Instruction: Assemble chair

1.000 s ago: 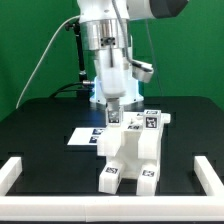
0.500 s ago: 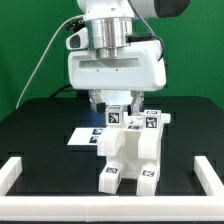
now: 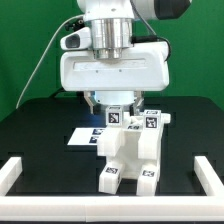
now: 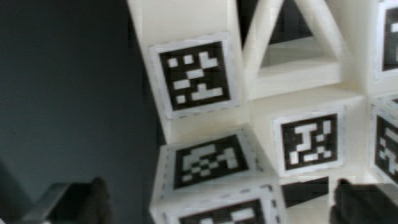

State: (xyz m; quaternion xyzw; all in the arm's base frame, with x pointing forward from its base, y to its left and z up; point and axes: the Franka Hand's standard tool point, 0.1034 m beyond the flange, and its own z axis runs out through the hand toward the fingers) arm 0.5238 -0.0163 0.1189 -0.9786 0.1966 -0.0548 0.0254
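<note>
Chair (image 3: 130, 150) sits mid-counter, assembled block of white tagged parts, standing on the black counter (image 3: 40, 130), its base toward 6 o'clock in the exterior view. Wrist view shows its tagged faces (image 4: 199, 78) very close. Pincer (image 3: 108, 101) hangs right over the chair's top at about 12 o'clock from it, dark fingertips (image 4: 75, 200) visible at the frame edge; they're parted, not clamping. Change: a second ago the wrist was turned narrow-on, now the wide flange faces the camera, so it has rotated; barely any shift since half a second ago. I read that as re-aligning for a grasp or push. Marker board (image 3: 85, 137) lies at 9 o'clock of the chair.
</note>
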